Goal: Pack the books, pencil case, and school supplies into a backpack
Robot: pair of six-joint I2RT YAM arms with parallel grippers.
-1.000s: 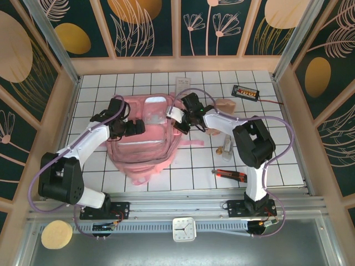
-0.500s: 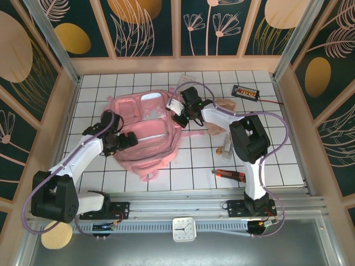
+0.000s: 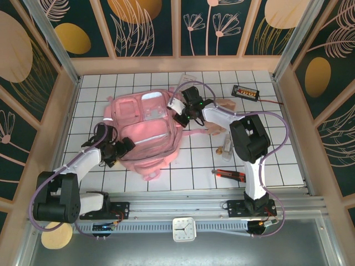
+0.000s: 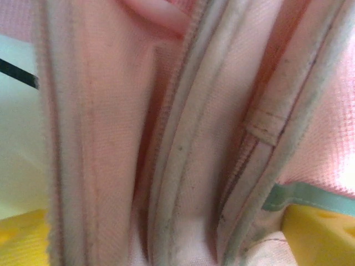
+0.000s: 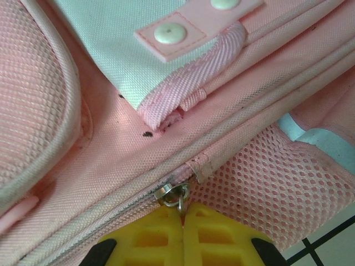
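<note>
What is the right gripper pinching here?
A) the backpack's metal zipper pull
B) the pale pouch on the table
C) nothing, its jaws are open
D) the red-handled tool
A: in the right wrist view the right gripper has its yellow fingertips shut on the metal zipper pull of the pink backpack.

Pink backpack (image 3: 141, 130) lies flat (pockets facing up)

Seen from above, the light is bright and even. My arms and the backpack (image 3: 145, 130) throw only faint, soft shadows on the white table (image 3: 277, 166), and the posts (image 3: 50, 39) lean outward at the corners. My left wrist's view is smeared, the fabric too close to focus. My right wrist's view is crisp, and the zip pull (image 5: 177, 195) at my right pincer (image 5: 183, 219) glints.
</note>
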